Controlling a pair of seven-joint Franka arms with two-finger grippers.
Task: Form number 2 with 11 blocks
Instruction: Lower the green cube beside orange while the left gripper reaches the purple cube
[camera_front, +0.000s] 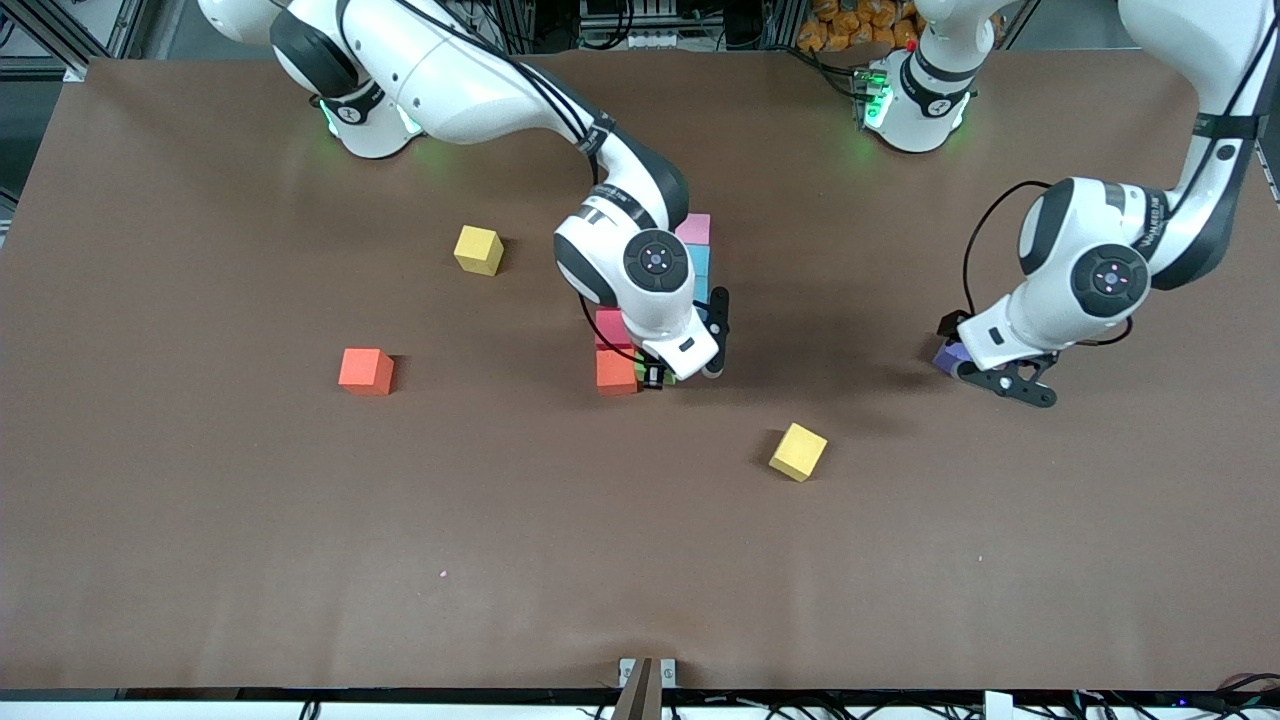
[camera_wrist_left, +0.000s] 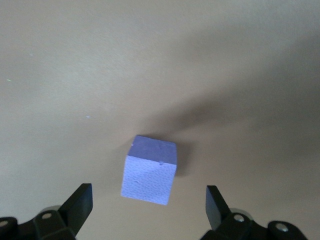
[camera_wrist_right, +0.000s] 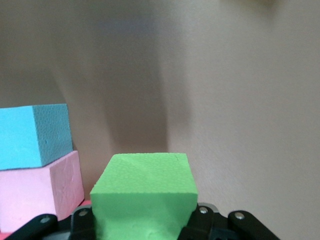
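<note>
I'm placing the green cube (camera_wrist_right: 144, 192), pinched in my right gripper (camera_front: 668, 375), at the digit's (camera_front: 650, 300) six o'clock row; left gripper (camera_wrist_left: 149, 205), spread, straddles a purple cube (camera_wrist_left: 150, 170) next.

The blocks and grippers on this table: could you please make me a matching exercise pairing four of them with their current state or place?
Things:
1. green block
2. purple block
3. left gripper
4. orange block apart from the stack

States or places:
A. fingers open, over the purple block
B. lying alone toward the right arm's end of the table
C. clamped in the shut right gripper beside the stacked pink and light blue blocks
D. resting on the table below open fingers, not held

Pairs: 1-C, 2-D, 3-A, 4-B
</note>
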